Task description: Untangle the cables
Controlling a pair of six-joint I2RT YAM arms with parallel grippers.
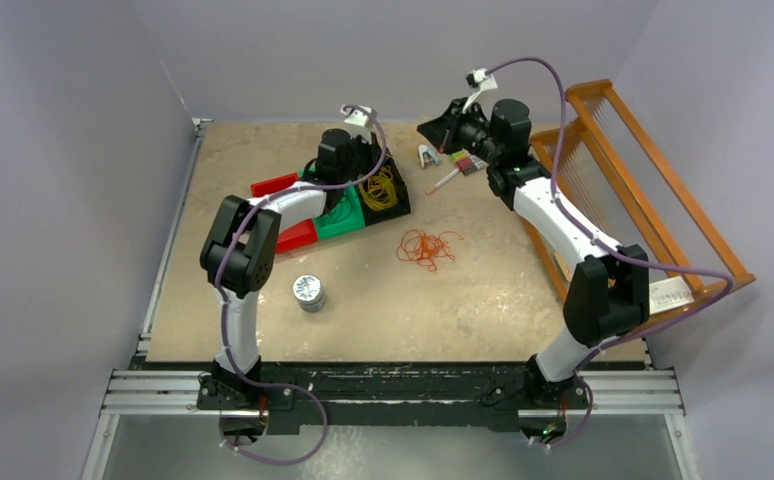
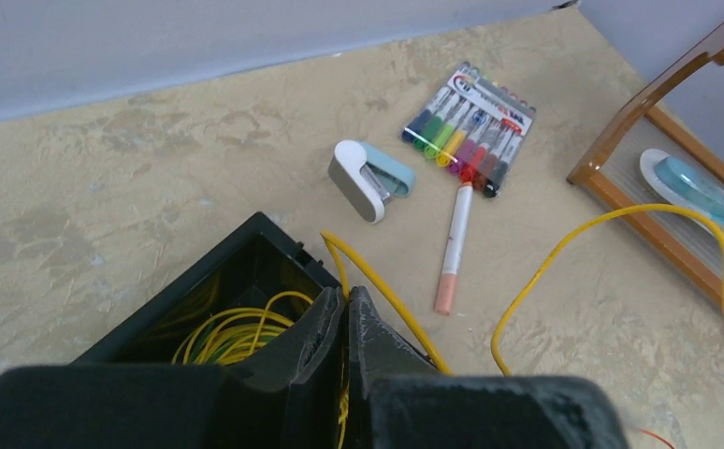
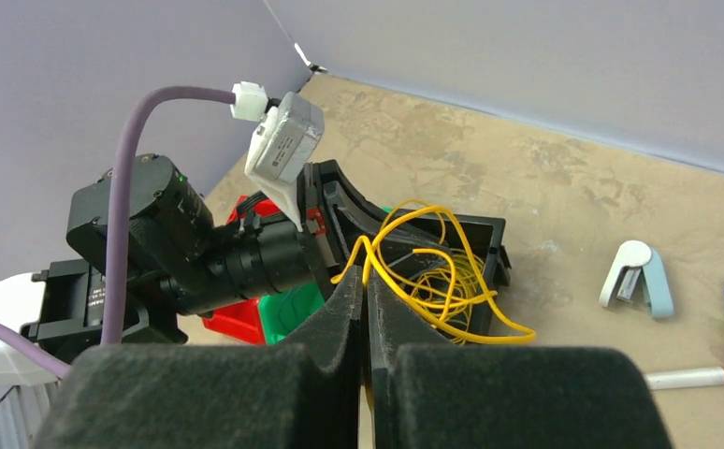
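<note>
The mottled tan table [image 1: 413, 320] is sitting between plain grey walls, and both my arms are reaching toward its far half. My left pincer [image 2: 347, 297] is just parting its jaws on the yellow cable [image 2: 237, 335]. A strand is showing in the slit between the fingers and coming out at the tips. Most of that cable is lying coiled in the black bin [image 2: 246, 251] just below, though my own finger housing is covering the near part of the bin. From the tips one strand is running right, looping over the table and going out of view at the right edge, so I am not seeing where it ends.

My right pincer [image 3: 366, 279] is closed, pinching a yellow loop at its tips, with strands leading back to the same bin. How deep the loop is sitting between the jaws is hard to tell.

Beyond the bin, a stapler [image 2: 369, 180], a loose marker [image 2: 455, 248] and a marker pack [image 2: 470, 126] are lying close together. A wooden rack [image 2: 658, 94] is getting cut off at the right, holding a pale blue object [image 2: 695, 192] that I cannot make out. From above, my left pincer is hiding under its own wrist. The orange-red cable [image 1: 426, 247] is lying alone in a tangle mid-table, apart from the bin, and a tin [image 1: 309, 292] is standing nearer my bases.
</note>
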